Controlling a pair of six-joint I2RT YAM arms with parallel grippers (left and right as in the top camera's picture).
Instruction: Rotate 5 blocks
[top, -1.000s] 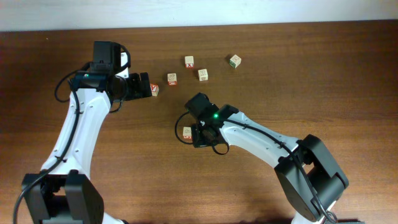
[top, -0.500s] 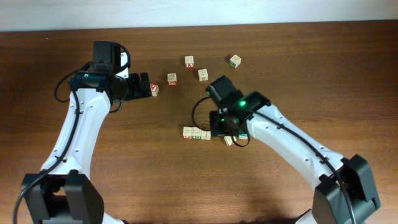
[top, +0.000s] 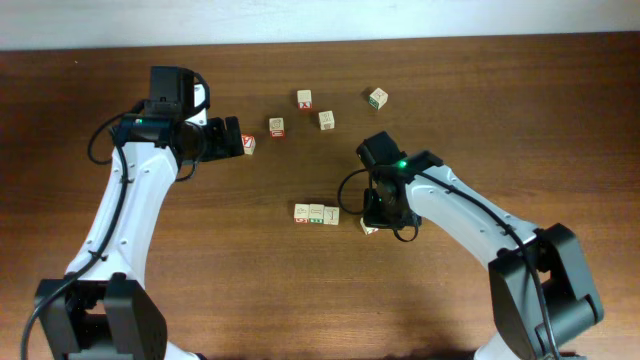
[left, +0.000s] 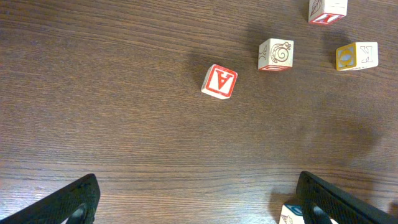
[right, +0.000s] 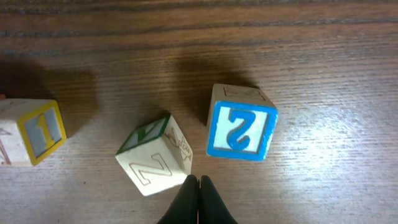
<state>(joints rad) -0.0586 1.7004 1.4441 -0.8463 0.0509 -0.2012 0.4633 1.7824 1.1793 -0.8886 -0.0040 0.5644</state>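
Three pale blocks stand in a row (top: 316, 214); its right end is the yellow-framed "1" block (right: 31, 132). Right of them lies a tilted pale "Z" block (right: 155, 155) (top: 369, 227), and beside that the blue "2" block (right: 241, 130), which the arm hides in the overhead view. My right gripper (right: 198, 183) (top: 384, 222) is shut and holds nothing. Its tip is low at the table, just in front of the gap between these two blocks and close to the Z block's corner. My left gripper (left: 196, 190) (top: 236, 138) hangs wide open and holds nothing.
Ahead of the left gripper lie a red-faced cube (left: 219, 81) (top: 247, 144), a snail-print cube (left: 276, 55) (top: 277, 127) and a pale X cube (left: 356, 56) (top: 304, 98). Further cubes (top: 326, 120) (top: 377, 97) sit at the back. One teal-edged cube (left: 291, 215) lies off to the right of the left gripper.
The right arm has swept right, away from the row, uncovering all three of its blocks, and is still moving near the Z and blue blocks. The left arm has not moved.
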